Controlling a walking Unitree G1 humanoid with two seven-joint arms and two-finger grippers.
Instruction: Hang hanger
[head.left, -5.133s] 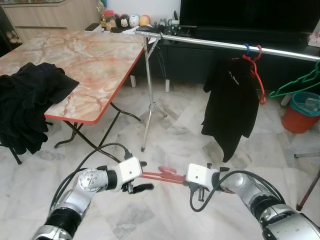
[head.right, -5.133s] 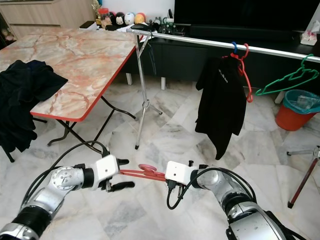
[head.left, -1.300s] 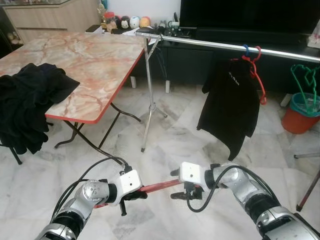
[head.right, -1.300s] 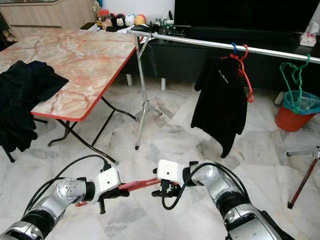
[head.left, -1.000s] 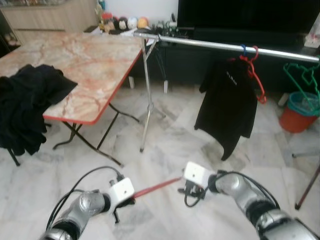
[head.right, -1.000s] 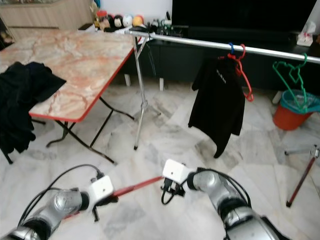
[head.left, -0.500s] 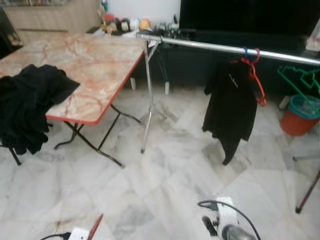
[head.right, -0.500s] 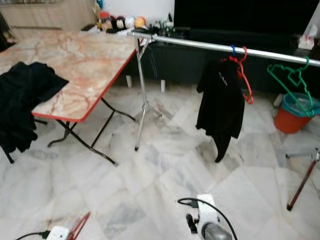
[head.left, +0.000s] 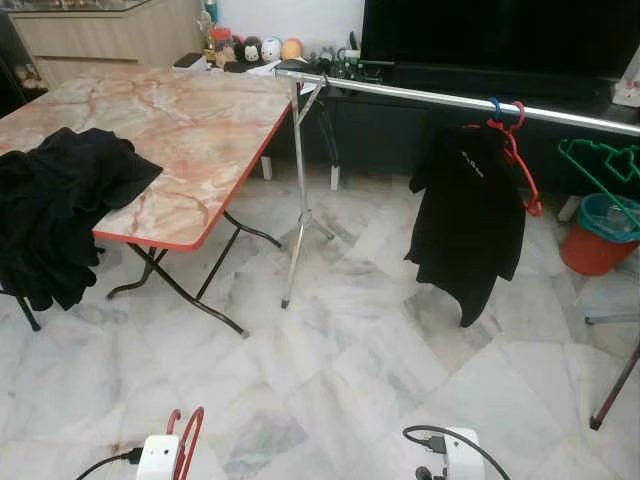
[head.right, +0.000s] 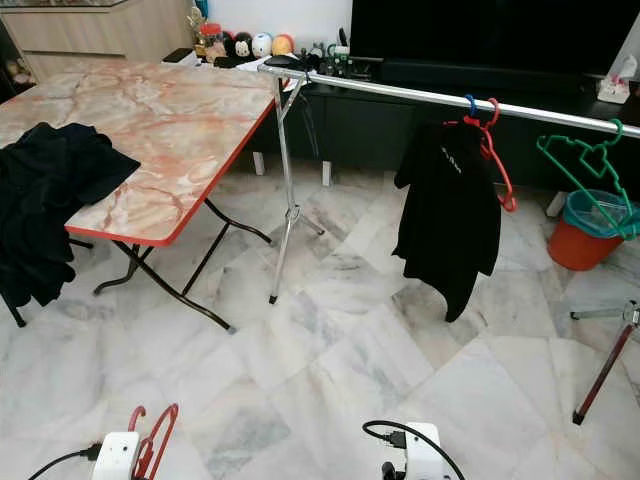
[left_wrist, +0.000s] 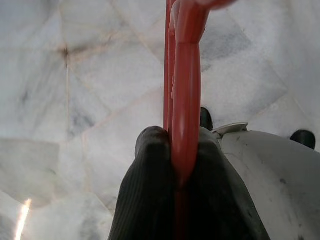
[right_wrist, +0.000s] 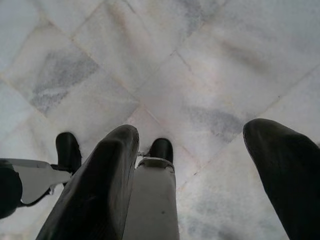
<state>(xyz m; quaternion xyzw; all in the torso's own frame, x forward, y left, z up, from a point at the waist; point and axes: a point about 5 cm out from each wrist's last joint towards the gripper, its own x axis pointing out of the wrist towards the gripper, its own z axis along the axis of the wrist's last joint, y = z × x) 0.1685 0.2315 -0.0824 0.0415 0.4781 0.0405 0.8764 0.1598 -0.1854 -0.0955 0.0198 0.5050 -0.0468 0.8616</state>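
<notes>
A red plastic hanger (left_wrist: 185, 90) stands between the black fingers of my left gripper (left_wrist: 177, 145), which is shut on it low over the marble floor. The same hanger (head.left: 186, 438) pokes up beside my left wrist at the bottom of the left eye view. My right gripper (right_wrist: 195, 135) hangs open over the floor with nothing between its fingers (right_wrist: 107, 170). Ahead, a silver rail (head.left: 420, 95) carries a black shirt (head.left: 472, 220) on a red hanger (head.left: 520, 170) and an empty green hanger (head.left: 605, 165).
A folding table (head.left: 200, 130) with a marble-patterned top stands at the left with a heap of black clothes (head.left: 60, 200) on it. The rail's upright post (head.left: 296, 210) is beside the table. An orange bin (head.left: 595, 240) and a stand's leg (head.left: 615, 385) are at the right.
My right gripper has let go of the red hanger, and both arms have dropped to the bottom of the view. The left gripper alone holds the hanger, turned upright.
</notes>
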